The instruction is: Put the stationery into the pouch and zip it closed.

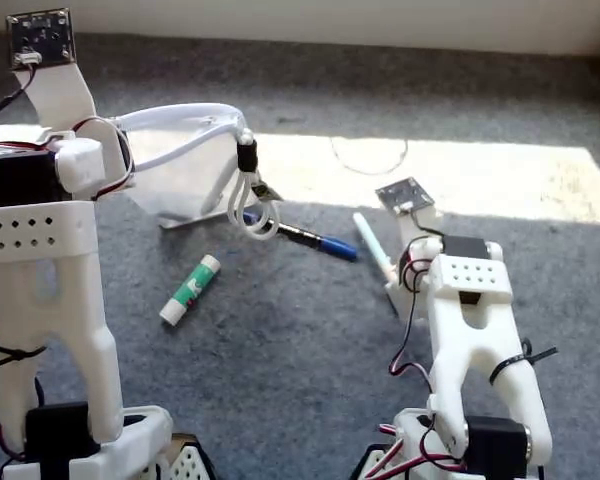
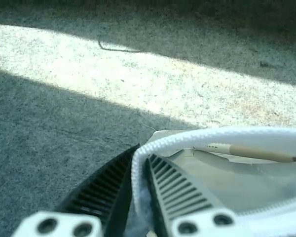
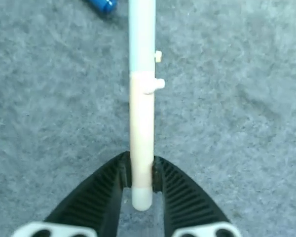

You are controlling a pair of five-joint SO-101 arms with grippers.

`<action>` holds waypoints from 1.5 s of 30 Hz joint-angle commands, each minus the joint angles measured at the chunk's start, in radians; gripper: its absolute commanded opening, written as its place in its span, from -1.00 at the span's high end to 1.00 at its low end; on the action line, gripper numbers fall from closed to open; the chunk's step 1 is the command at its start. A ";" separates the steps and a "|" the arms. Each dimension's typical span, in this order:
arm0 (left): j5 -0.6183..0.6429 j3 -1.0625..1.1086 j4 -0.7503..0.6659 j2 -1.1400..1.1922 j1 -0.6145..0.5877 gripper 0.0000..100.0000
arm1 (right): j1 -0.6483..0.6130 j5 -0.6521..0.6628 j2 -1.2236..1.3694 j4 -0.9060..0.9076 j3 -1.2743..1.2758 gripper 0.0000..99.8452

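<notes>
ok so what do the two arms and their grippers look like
Both the left arm and right arm are white plastic shells with black motor blocks, rows of small holes, and thin red and black wires. Black cable ties wrap the right arm. The left gripper and right gripper have black ribbed tapering fingers on white bases with round holes.

The carpet (image 1: 310, 330) is done in speckled grey, pouch (image 1: 185, 165) in see-through white, glue stick (image 1: 190, 290) white with green, marker (image 1: 320, 241) black-and-blue, pen (image 3: 141, 108) pale blue and cream.
</notes>
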 commanded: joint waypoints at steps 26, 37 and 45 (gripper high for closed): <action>-0.011 0.038 -0.015 0.015 -0.013 0.98 | -0.226 -0.316 0.131 -0.286 -0.206 0.67; -0.011 0.038 -0.015 0.015 -0.013 0.98 | -0.225 -0.348 0.331 -0.466 -0.208 0.69; -0.011 0.038 -0.015 0.015 -0.013 0.98 | -0.225 -0.348 0.456 -0.464 -0.297 0.81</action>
